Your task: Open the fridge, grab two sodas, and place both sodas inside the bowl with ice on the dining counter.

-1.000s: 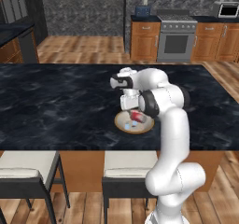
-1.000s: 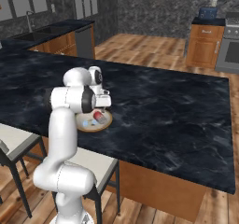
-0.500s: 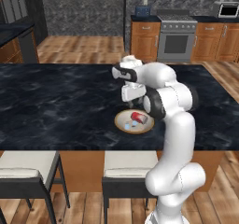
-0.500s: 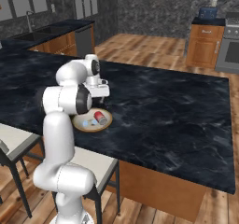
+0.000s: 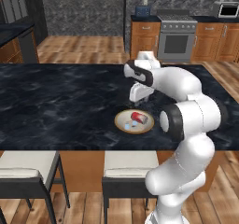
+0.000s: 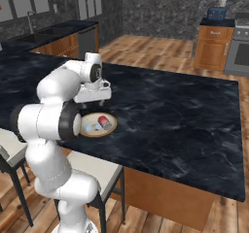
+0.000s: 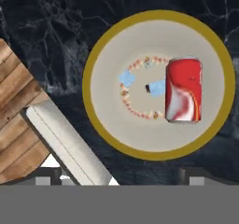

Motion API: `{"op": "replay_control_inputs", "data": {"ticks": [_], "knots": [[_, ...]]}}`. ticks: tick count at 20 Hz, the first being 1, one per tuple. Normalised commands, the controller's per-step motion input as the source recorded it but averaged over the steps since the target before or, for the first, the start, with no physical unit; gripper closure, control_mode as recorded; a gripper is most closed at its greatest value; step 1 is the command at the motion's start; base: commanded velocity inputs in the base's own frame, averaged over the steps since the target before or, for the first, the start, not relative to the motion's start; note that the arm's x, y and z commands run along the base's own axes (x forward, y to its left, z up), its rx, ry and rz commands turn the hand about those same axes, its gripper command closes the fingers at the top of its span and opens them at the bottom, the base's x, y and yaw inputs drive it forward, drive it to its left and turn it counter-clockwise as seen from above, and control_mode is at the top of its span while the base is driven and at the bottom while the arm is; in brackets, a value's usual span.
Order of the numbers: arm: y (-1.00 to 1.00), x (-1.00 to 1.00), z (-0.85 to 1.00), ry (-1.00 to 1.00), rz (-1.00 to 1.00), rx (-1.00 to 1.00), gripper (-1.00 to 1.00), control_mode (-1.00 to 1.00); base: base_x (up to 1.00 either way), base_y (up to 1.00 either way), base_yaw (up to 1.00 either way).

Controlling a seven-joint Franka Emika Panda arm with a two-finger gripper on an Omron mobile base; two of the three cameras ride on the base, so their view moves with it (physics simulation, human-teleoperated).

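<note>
one soda can [image 7: 184,90] in one bowl [image 7: 100,55]; two blue ice cubes [image 7: 127,78]; two chairs [image 5: 28,164]; one oven [image 5: 176,36]

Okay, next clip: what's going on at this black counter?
The white arm's two-finger gripper hangs open and empty above the shallow tan-rimmed bowl on the black marble-look dining counter. One red soda can lies on its side in the bowl beside a few pale blue ice cubes. White-seated chairs stand alongside the counter.
</note>
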Motion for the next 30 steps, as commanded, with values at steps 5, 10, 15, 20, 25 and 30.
{"op": "replay_control_inputs", "data": {"ticks": [5,10,15,20,25,30], "knots": [[-0.24,-0.99,0.29,-0.32,-0.02,0.13,-1.0,-1.0,0.0,0.0,0.0],[-0.18,-0.98,0.37,-0.28,-0.04,0.1,-1.0,-1.0,0.0,0.0,0.0],[-0.02,-0.97,0.53,-0.15,-0.18,0.17,-1.0,-1.0,0.0,0.0,0.0],[0.0,-0.95,0.38,-0.17,-0.29,0.14,-1.0,-1.0,0.0,0.0,0.0],[-0.12,-1.0,0.18,-0.09,-0.34,0.09,-1.0,-1.0,0.0,0.0,0.0],[-0.17,-0.98,0.11,-0.08,-0.33,0.05,-1.0,-1.0,0.0,0.0,0.0]]}}
